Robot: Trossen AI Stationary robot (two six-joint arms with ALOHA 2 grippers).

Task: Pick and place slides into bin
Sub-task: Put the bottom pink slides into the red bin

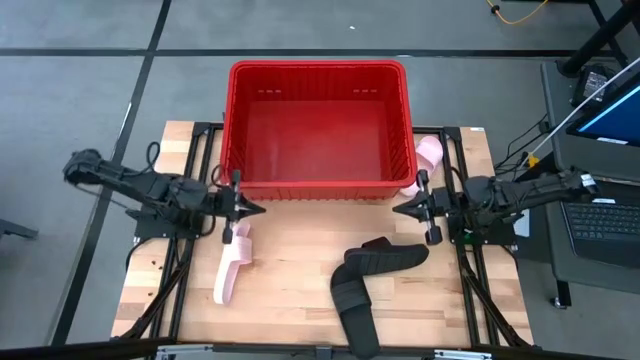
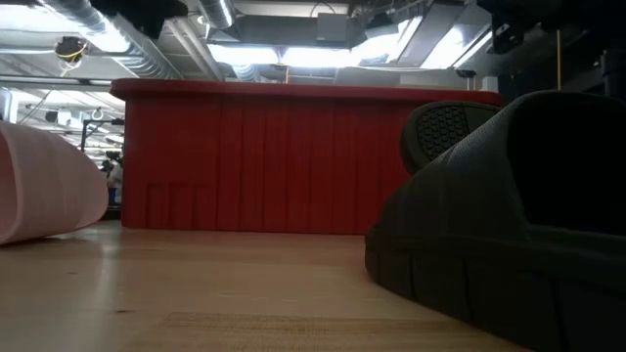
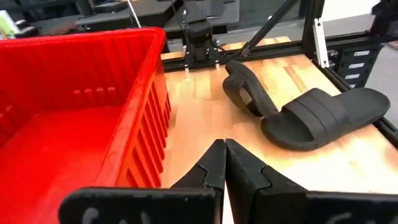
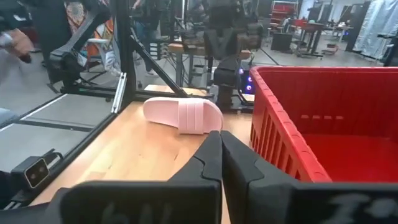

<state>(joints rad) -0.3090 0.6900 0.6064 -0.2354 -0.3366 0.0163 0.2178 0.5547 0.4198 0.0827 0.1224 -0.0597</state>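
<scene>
Wooden table (image 1: 290, 270): both grippers, left (image 1: 258, 209) and right (image 1: 398, 210), pinched shut and empty, flank the bin (image 1: 318, 185)'s six-o'clock wall, seemingly clear of it.

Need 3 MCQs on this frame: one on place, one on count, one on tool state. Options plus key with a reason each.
1. Where do the two black rubber slide sandals lie?
A. on the wooden table in front of the bin
B. inside the bin
C. on the floor

2. How many sandals are in the large red ribbed plastic bin?
A. none
B. two
C. four

3. How do the left tool and right tool stand?
A. both wide open
B. both shut, empty
C. each gripping a sandal

Key: 1 A, the high view shows them on the wood; 2 A, the bin floor is bare; 3 B, wrist views show fingers together, nothing between.
</scene>
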